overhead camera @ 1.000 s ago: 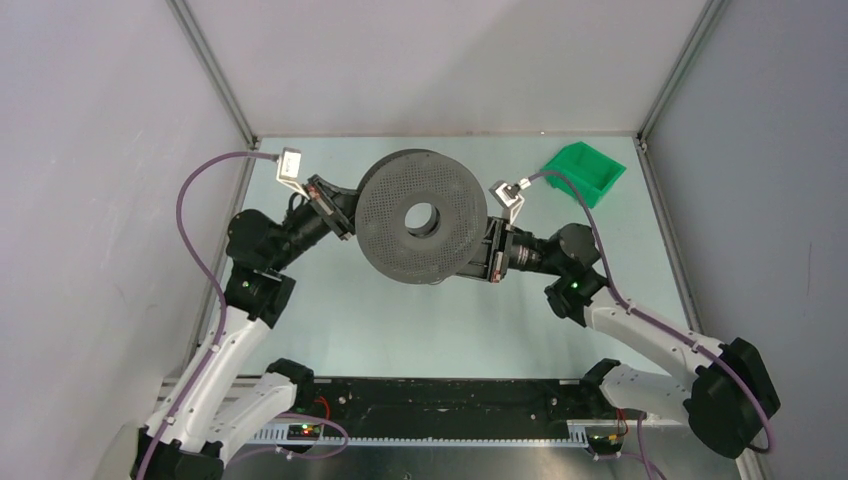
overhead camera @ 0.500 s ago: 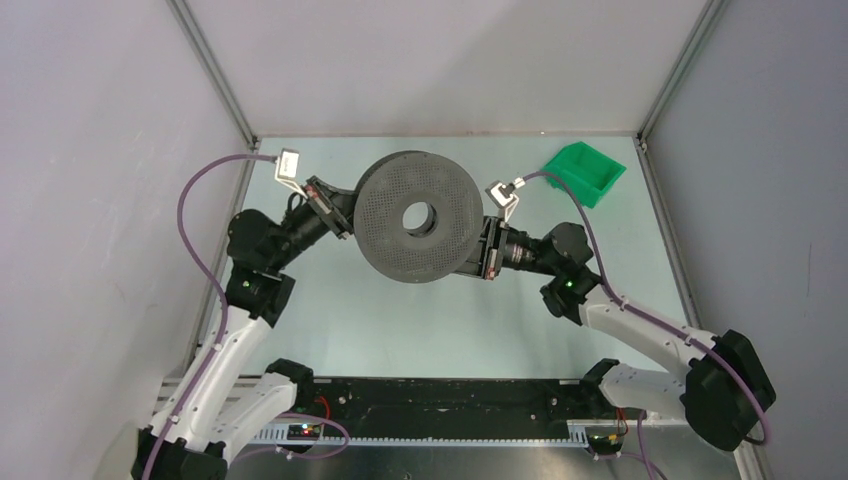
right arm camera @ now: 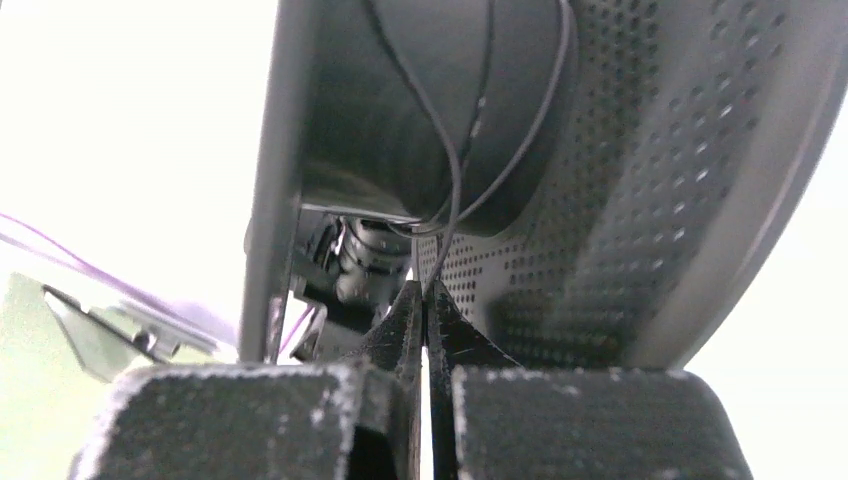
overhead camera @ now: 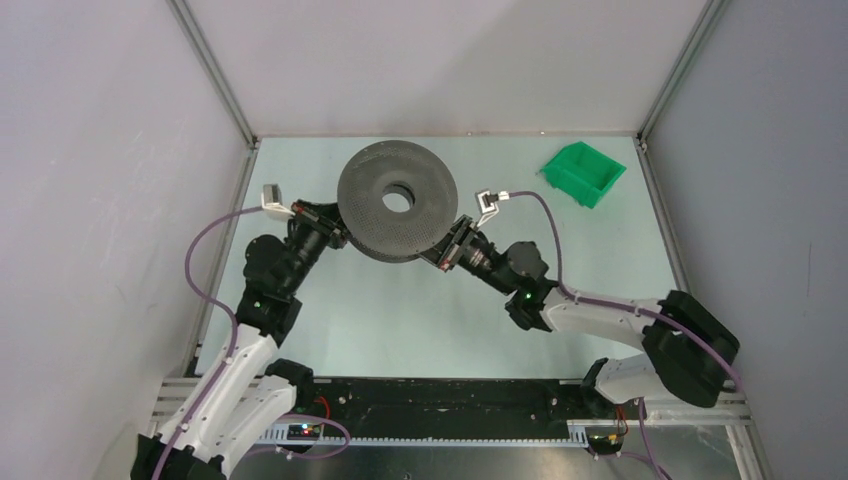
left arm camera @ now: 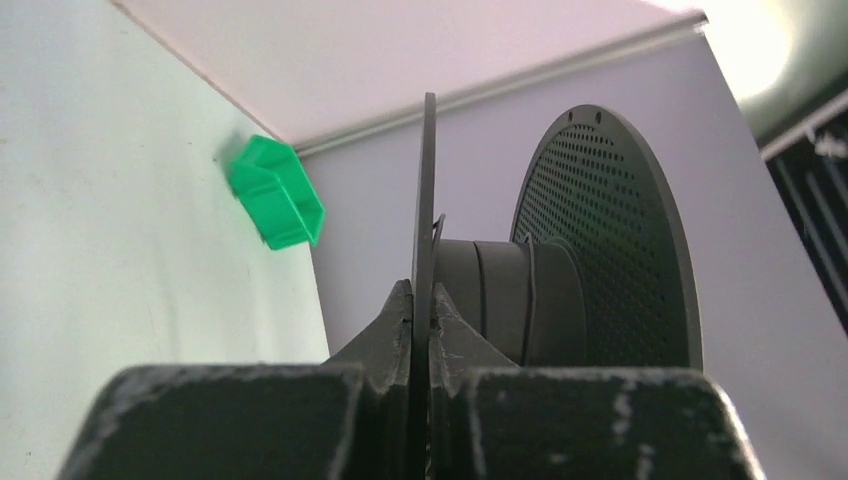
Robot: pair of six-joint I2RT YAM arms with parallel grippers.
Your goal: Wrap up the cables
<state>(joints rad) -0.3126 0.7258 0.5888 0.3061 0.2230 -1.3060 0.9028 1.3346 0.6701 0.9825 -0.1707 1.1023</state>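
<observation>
A dark grey spool with two perforated discs is held above the table between both arms. My left gripper is shut on the edge of one thin disc, clamped between both fingers in the left wrist view. My right gripper is at the spool's lower right edge. In the right wrist view it is shut on the thin dark cable, which runs up from the fingertips and curls loosely over the spool's hub. The cable is too thin to show in the top view.
A green bin sits at the back right of the table, also showing in the left wrist view. Grey enclosure walls with metal frame posts close in the back and sides.
The spool has moved left and toward the back. Both arms have swung with it: the left wrist dropped lower, and the right arm stretched leftward under the spool's right edge.
</observation>
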